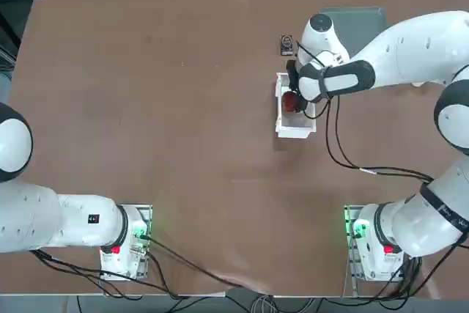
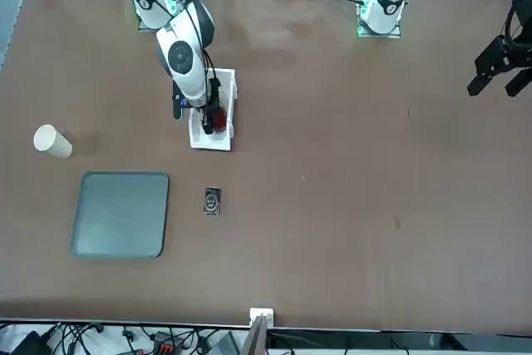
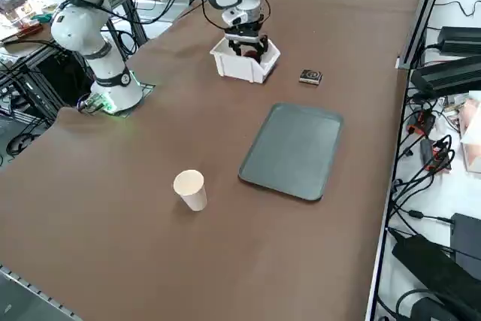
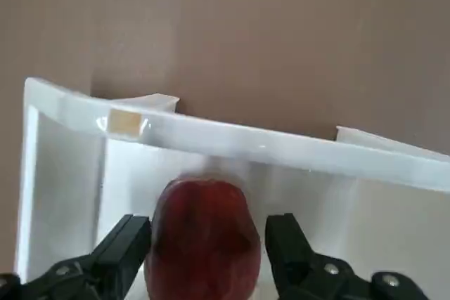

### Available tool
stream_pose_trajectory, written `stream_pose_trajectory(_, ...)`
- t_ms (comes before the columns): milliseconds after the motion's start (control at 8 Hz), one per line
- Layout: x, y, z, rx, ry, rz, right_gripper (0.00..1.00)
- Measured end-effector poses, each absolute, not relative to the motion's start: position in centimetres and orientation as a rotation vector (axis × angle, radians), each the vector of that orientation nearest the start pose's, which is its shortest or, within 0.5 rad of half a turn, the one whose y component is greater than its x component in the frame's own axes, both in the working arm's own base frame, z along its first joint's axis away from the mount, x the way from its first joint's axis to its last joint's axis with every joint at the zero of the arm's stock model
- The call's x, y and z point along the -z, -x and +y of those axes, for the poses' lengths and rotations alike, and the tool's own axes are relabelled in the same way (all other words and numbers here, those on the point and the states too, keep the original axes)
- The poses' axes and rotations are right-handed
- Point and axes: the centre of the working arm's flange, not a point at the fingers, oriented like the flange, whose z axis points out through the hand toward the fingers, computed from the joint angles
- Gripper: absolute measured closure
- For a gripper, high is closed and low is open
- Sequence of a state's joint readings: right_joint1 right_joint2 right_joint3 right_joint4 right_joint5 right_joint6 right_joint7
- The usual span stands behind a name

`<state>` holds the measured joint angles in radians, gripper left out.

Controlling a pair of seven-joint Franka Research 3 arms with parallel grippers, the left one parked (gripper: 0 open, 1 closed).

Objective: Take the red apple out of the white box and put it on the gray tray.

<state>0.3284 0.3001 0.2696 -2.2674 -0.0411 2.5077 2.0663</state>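
Right gripper around the apple in the white box, fingers apart.
In the top view, the right gripper (image 1: 299, 100) is down in the white box (image 1: 294, 131), its open fingers on either side of the red apple (image 4: 202, 244) (a narrow gap shows by one of them). The apple lies inside, toward the box's 9 o'clock wall. From the box, the gray tray (image 2: 120, 215) sits at 1 o'clock, a small black gadget (image 1: 286, 45) at 12, and a paper cup (image 3: 191, 189), standing upright, near 3.
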Motion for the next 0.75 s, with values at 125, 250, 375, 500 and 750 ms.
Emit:
stream_pose_trajectory(125, -22.37, -43.88, 30.22, -0.106, 2.379, 2.097, 0.0)
stream_pose_trajectory(250, -22.04, -43.91, 30.27, -0.108, 2.374, 2.094, 0.0)
stream_pose_trajectory(375, -21.75, -43.94, 30.31, -0.11, 2.37, 2.091, 0.0)
stream_pose_trajectory(500, -21.62, -43.94, 30.32, -0.111, 2.369, 2.09, 0.0)
stream_pose_trajectory(750, -21.56, -43.96, 30.34, -0.11, 2.367, 2.089, 0.0)
